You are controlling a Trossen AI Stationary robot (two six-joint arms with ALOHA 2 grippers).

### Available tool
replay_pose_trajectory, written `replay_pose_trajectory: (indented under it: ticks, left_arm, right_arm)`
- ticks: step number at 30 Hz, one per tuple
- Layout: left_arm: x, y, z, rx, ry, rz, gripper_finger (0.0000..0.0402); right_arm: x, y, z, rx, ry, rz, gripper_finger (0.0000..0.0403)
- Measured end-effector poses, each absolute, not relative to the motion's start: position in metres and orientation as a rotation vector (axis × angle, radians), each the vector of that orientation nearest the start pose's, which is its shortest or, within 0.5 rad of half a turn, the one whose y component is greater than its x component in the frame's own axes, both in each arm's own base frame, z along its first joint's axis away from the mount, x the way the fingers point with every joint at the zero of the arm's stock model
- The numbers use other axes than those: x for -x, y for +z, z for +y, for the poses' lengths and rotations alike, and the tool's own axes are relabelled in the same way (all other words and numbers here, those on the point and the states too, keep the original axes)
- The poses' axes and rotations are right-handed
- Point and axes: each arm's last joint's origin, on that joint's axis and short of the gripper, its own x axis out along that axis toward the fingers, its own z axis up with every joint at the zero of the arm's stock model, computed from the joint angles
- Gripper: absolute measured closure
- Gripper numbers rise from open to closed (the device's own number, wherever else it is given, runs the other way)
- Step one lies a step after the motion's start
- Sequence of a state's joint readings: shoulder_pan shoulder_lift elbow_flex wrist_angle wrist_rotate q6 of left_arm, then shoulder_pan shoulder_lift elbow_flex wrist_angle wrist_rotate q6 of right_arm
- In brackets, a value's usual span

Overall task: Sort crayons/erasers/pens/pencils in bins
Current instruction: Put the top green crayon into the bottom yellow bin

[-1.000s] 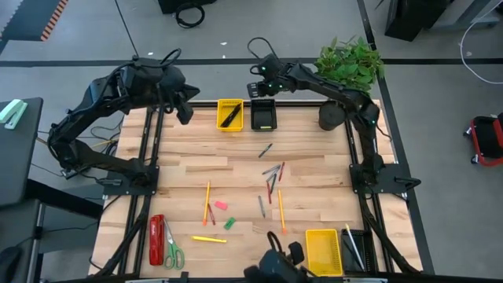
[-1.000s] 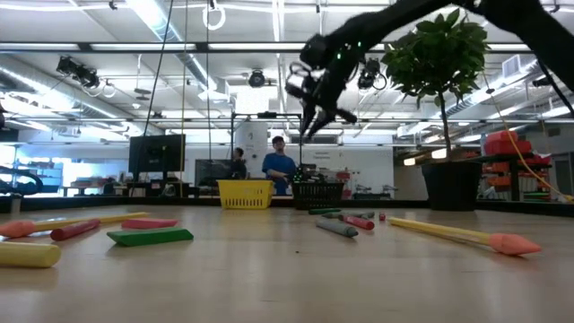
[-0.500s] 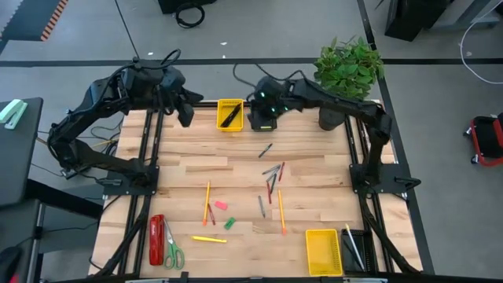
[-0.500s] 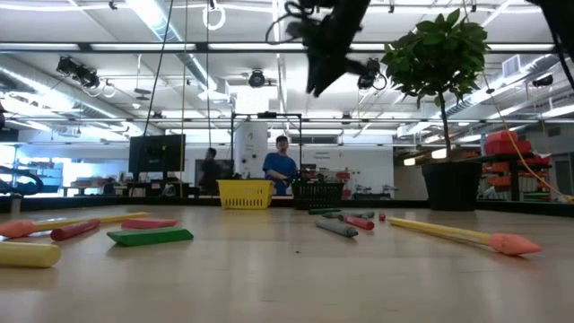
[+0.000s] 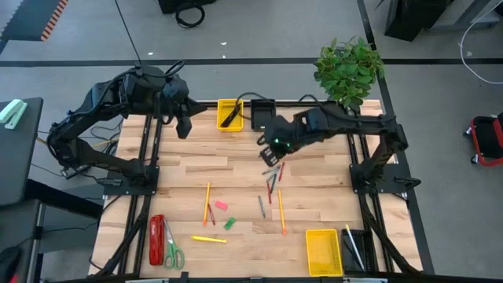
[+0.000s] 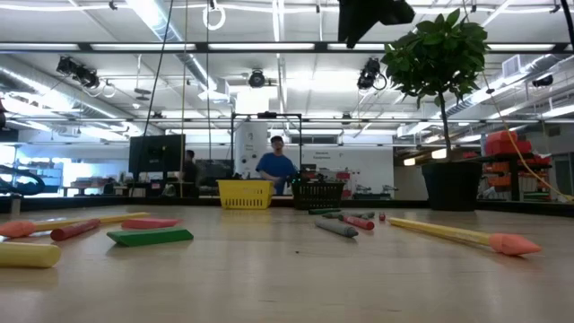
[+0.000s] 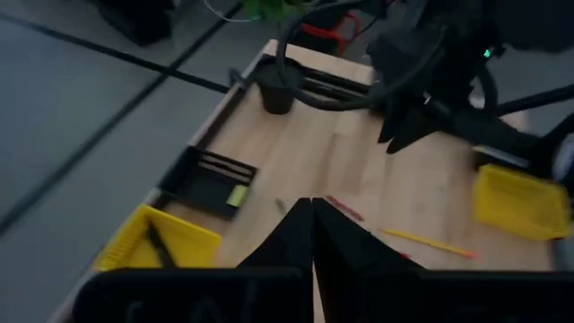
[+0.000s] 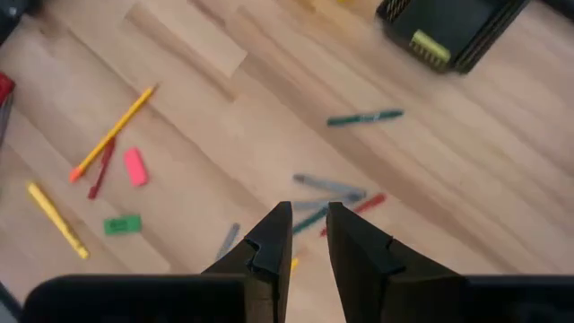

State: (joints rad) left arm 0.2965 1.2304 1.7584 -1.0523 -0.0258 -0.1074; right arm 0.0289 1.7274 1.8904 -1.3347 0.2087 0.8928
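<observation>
two bins [image 5: 246, 115] side by side at the table's [image 5: 189, 165] far edge

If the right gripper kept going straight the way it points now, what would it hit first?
Most likely the loose cluster of crayons on the table, just ahead of the right gripper, whose fingers stand slightly apart and hold nothing. Height above the wood is unclear, so it might meet bare table beside them.

Big open lab hall, grey floor.
Ceiling w/ long light strips [image 6: 170, 31]; potted plant [image 5: 349, 65] beyond right gripper [image 5: 274, 149]; monitor [image 6: 157, 153] & a person [image 6: 272, 162] far behind.
</observation>
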Motion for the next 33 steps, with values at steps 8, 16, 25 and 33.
replay_pose_trajectory:
  ticks: [8,16,25,33]
  left_arm:
    - [-0.192,0.480,0.055,0.329,0.260,0.481,0.0375]
    - [-0.191,0.482,0.048,0.537,0.244,0.452,0.0379]
    - [-0.205,0.504,0.021,0.580,-0.035,0.264,0.0370]
    - [-0.229,0.519,0.000,0.589,-0.108,0.075,0.0370]
  right_arm:
    - [-0.320,0.384,0.031,-0.631,-0.586,0.996,0.0323]
    - [-0.274,0.422,0.059,-0.638,-0.451,0.891,0.0323]
    - [-0.209,0.452,0.081,-0.540,-0.404,0.790,0.0323]
    - [-0.192,0.442,0.085,-0.452,-0.351,0.861,0.0288]
